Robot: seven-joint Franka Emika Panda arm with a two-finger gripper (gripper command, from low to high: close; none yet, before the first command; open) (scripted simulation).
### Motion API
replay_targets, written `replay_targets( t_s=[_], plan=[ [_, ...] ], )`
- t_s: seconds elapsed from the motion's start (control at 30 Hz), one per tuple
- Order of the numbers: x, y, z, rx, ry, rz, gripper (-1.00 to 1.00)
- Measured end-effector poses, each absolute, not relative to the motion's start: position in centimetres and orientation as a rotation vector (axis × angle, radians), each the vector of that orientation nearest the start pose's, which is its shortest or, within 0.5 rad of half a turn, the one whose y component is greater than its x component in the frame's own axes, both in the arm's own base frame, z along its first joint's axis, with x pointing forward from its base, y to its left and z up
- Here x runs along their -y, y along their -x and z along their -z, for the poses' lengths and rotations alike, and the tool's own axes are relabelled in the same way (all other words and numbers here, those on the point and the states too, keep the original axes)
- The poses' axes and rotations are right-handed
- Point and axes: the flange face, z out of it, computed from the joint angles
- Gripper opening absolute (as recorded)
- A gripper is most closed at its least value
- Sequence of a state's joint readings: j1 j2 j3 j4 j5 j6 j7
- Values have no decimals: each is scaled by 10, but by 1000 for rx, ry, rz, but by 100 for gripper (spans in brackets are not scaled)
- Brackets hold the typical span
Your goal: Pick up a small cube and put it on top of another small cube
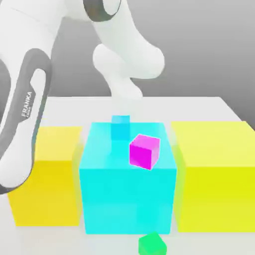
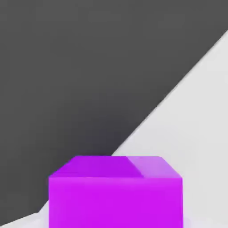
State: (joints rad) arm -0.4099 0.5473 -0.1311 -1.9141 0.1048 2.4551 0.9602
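A small green cube [image 1: 152, 244] sits lowest in the exterior view, before a big translucent cyan block [image 1: 128, 194] flanked by yellow blocks [image 1: 216, 174]. A pinker magenta cube [image 1: 144, 151] and small cyan cube [image 1: 120, 126] lie behind. The hand view's lower middle has the small violet-purple cube [image 2: 116, 196]; the claw's fingers are together, the arm [image 1: 124, 60] hiding them.

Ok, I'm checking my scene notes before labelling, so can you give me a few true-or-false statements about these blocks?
1. The big cyan block stands between two yellow blocks. True.
2. The small green cube sits on top of the cyan block. False: it lies low on the table, in front of the cyan block.
3. The hand view shows a purple cube up close. True.
4. The table is black. False: it is white.
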Motion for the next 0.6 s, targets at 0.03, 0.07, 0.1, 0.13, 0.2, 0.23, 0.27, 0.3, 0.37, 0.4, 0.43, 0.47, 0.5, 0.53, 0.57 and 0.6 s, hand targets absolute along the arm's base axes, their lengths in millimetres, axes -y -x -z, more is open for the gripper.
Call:
replay_targets(
  t_s=[0.03,0.07,0.1,0.13,0.2,0.23,0.27,0.3,0.37,0.4,0.43,0.47,0.5,0.53,0.57,0.6],
  plan=[
    [307,-543,-222,-2180,2269,2,-100],
    [293,-546,-235,-2142,2309,3,-100],
    [278,-548,-248,-2102,2349,4,-100],
    [263,-549,-260,-2061,2389,4,-100],
    [233,-550,-284,-1976,2465,6,-100],
    [218,-549,-296,-1932,2502,7,-100],
    [202,-547,-307,-1888,2538,8,-100],
    [187,-545,-318,-1843,2572,8,-100],
    [157,-539,-339,-1750,2638,9,-100],
    [139,-535,-349,-1694,2675,10,-100],
    [120,-531,-359,-1635,2711,10,-100],
    [105,-526,-368,-1582,2742,10,-100],
    [90,-520,-377,-1530,2771,10,-100],
    [75,-513,-386,-1477,2799,10,-100],
    [64,-506,-394,-1432,2821,10,-100],
    [54,-498,-402,-1388,2842,9,-100]
  ],
)
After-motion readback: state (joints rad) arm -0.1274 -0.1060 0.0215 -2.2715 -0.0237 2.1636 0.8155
